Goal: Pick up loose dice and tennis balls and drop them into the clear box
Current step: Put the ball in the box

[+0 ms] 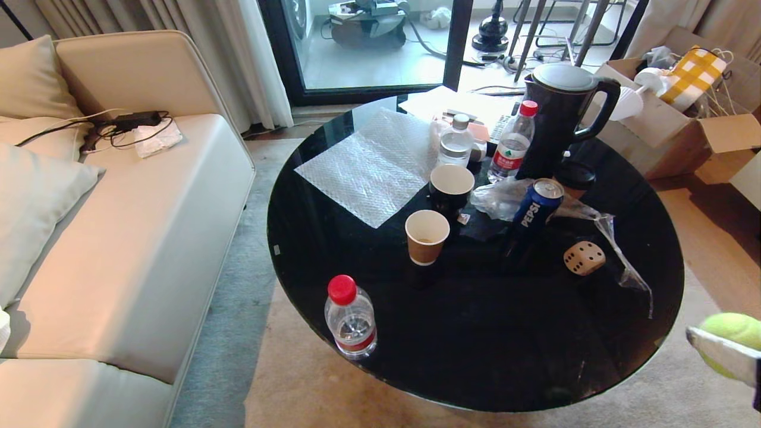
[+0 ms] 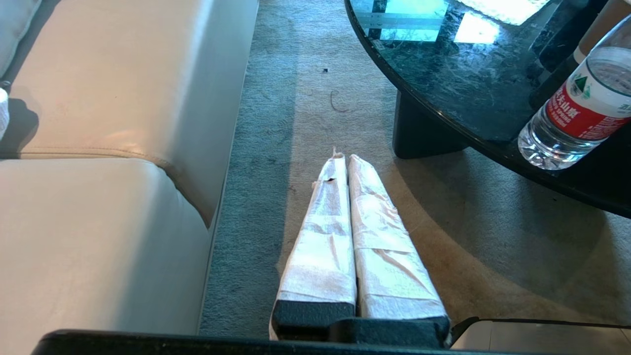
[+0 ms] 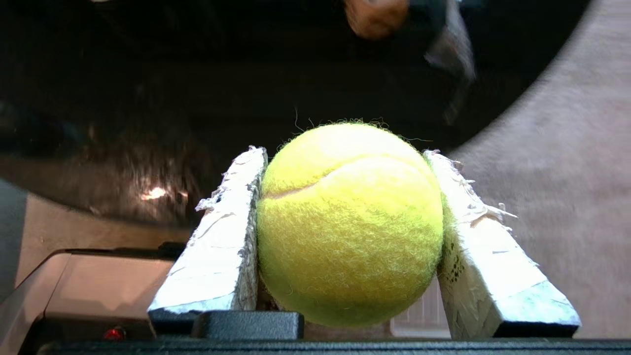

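My right gripper (image 1: 716, 339) hangs off the table's near right edge, above the carpet. It is shut on a fuzzy yellow-green tennis ball (image 1: 737, 328). In the right wrist view the ball (image 3: 350, 227) fills the gap between the two taped fingers (image 3: 222, 246) of the right gripper (image 3: 345, 154). A pale beige die (image 1: 584, 258) with black pips lies on the black round table (image 1: 475, 356), right of centre. My left gripper (image 2: 346, 159) is parked low over the carpet between sofa and table, its fingers pressed together on nothing. The clear box is out of view.
The table carries a red-capped bottle (image 1: 351, 318) near the front edge, a paper cup (image 1: 427, 236), a Pepsi can (image 1: 538, 205), a crumpled plastic bag (image 1: 618, 249), a dark cup (image 1: 450, 187), two bottles, a kettle (image 1: 562, 119) and bubble wrap (image 1: 371, 163). A sofa (image 1: 137, 238) stands left.
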{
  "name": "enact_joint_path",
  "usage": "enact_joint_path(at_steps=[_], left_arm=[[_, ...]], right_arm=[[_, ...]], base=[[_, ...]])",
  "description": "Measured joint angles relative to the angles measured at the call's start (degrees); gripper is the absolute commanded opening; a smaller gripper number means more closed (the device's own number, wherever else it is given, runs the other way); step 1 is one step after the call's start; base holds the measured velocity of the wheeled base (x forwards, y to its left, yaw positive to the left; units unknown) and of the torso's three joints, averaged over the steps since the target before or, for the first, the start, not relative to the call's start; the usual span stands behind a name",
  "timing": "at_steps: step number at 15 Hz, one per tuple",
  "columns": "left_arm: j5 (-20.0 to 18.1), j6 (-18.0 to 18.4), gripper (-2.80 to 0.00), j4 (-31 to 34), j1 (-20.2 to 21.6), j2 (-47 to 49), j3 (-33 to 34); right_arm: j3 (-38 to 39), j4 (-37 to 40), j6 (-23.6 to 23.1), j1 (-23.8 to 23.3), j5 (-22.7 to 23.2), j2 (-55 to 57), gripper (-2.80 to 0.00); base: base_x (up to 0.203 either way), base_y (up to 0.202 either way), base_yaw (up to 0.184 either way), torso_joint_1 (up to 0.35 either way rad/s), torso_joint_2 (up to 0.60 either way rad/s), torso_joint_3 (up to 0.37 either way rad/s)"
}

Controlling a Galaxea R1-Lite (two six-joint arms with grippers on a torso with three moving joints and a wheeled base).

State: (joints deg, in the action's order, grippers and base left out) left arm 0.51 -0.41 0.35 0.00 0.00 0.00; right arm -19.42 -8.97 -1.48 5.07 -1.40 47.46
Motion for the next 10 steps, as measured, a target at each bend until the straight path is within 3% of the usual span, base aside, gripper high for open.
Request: enact_joint_path(at_steps=[6, 10], left_arm=[[0.0, 0.0, -2.8, 0.0, 0.0, 0.0, 0.0], [0.0, 0.0, -2.8, 0.0, 0.0, 0.0, 0.0]], right_arm=[[7.7, 23.1, 1.3, -4.1, 1.6, -34.1, -2.8], [14.9, 18.1, 0.8, -5.1, 0.5, -45.0, -2.8]], base=[[0.0, 0.0, 0.0, 0.0, 0.0, 0.0], [0.0, 0.0, 0.0, 0.0, 0.0, 0.0]])
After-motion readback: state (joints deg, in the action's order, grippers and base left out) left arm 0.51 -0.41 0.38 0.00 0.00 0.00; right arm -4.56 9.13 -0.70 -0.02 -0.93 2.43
